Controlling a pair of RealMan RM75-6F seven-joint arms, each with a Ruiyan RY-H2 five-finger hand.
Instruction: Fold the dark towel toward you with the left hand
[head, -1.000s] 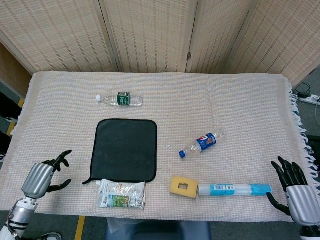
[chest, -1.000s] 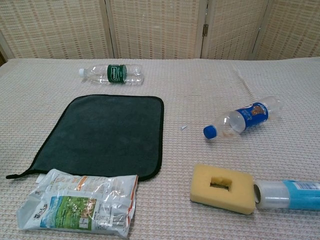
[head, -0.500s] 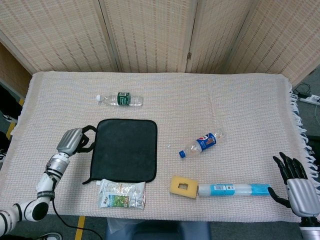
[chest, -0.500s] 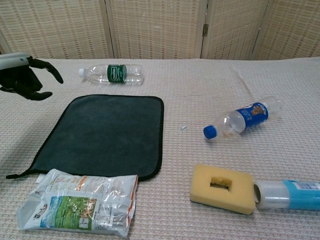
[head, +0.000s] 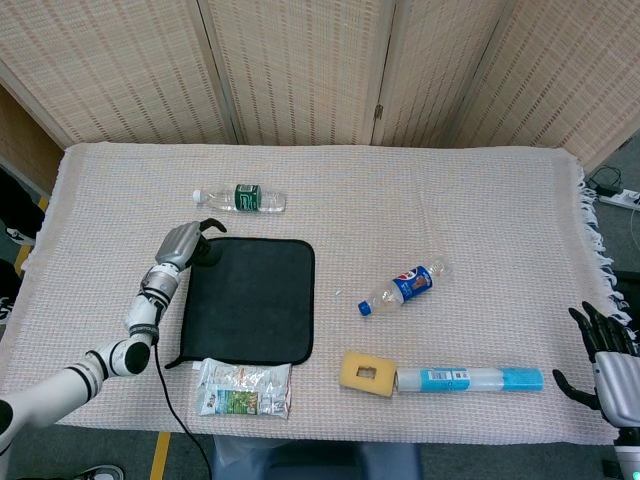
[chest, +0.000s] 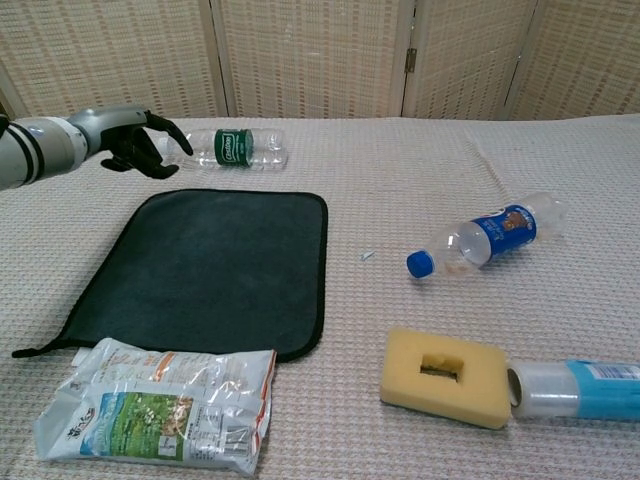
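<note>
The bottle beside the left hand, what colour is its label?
Green label, white print; clearest in the chest view.

You have 2 bottles (head: 240, 198) (head: 403, 287), a yellow sponge (head: 367, 373), a blue tube (head: 470, 379) and a snack packet (head: 245, 388) on the counter (head: 450, 190).

Left hand (head: 185, 243) now above dark towel's (head: 250, 300) far-left corner.

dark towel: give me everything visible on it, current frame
The dark green-black towel lies flat and unfolded on the woven beige table cover. It is roughly square, soft-looking cloth with rounded corners, a darker stitched edge, and a small loop tab at its near-left corner. The crinkled snack packet overlaps its near edge. The left hand hovers by its far-left corner, holding nothing.
</note>
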